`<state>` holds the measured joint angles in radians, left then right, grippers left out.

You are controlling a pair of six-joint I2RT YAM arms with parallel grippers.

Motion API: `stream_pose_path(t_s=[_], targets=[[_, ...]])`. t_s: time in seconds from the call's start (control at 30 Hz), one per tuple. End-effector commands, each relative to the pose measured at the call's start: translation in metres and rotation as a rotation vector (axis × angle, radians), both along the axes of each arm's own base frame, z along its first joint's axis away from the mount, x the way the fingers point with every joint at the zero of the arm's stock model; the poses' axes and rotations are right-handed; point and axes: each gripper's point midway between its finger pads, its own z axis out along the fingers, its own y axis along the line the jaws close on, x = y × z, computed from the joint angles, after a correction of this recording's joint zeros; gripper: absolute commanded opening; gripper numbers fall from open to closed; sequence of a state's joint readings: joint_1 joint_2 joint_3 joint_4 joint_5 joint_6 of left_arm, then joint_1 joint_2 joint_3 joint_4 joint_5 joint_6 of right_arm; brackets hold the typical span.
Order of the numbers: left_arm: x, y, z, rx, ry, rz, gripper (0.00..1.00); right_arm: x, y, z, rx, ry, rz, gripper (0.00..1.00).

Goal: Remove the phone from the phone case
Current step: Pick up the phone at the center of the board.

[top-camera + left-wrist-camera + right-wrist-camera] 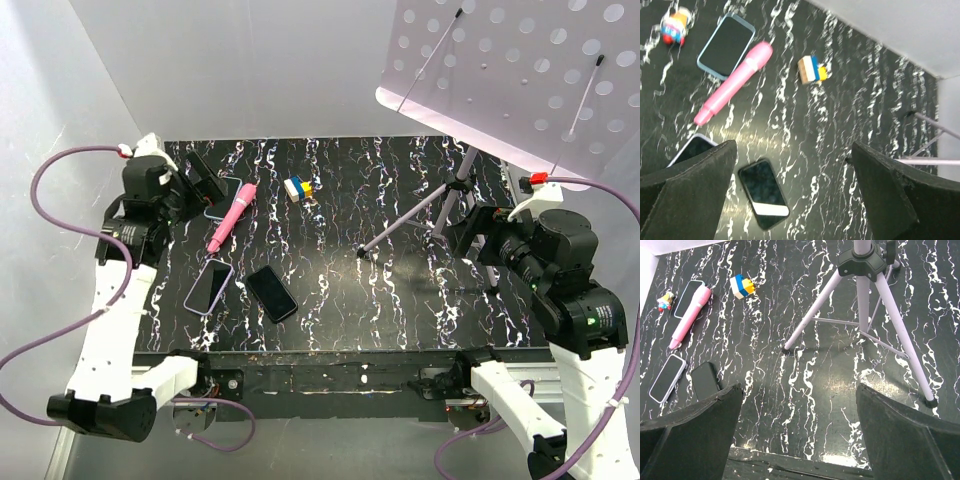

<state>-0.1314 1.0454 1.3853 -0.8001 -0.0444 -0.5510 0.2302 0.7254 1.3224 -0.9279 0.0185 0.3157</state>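
A: Since both wrist views show the gap, how do the jaws stand?

B: Left jaws are spread wide, nothing between them. Right jaws likewise, wide and empty.

A: Task item?

B: Phone in a lilac case (209, 286) lies flat, screen up, at the front-left of the counter (400, 300). Nothing grips or touches it.

A: Neighbours?

B: Black phone (271, 293) just beside it on the right, not touching, angled the opposite way. Can't tell if that one has a case. Pink marker (232, 216) lies further back, its thin end pointing toward the lilac case. Blue-cased phone (726, 45) sits just beside the marker's thick end. Small toy figure (674, 26) lies near that phone, on the side away from the marker. Yellow-blue-white block toy (297, 188) sits mid-back, apart from everything.

A: Jaw positions?

B: Left jaws hang above the far-left of the counter, partly hiding the blue-cased phone in the top view. Right jaws hang above the right side, near the tripod (420, 215), whose feet stand on the counter. White perforated panel (520, 70) tilts over the far-right corner.
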Motion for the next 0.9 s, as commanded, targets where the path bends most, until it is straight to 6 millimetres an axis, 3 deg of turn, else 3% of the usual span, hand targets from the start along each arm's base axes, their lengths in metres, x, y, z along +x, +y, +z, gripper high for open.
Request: stream_pose_path(t_s=[0.0,0.13,0.37,0.6,0.87], targets=[[-0.013,-0.001,-0.063,0.042,0.243,0.040,1.00,-0.002,0.007,0.015,0.036,-0.057,0.034,1.00],[-0.025,-0.018,-0.111,0.151,0.394,0.061,1.00,-0.002,0.013,0.011,0.035,-0.044,0.075,1.00],[-0.049,-0.047,-0.183,0.115,0.596,0.128,1.00,-0.005,0.018,0.000,0.033,-0.005,0.110,1.00],[-0.058,-0.053,-0.224,0.075,0.736,0.236,1.00,-0.009,0.024,-0.008,0.047,0.022,0.145,1.00],[-0.068,-0.080,-0.269,-0.090,0.840,0.262,0.99,-0.010,0.026,-0.015,0.044,0.044,0.153,1.00]])
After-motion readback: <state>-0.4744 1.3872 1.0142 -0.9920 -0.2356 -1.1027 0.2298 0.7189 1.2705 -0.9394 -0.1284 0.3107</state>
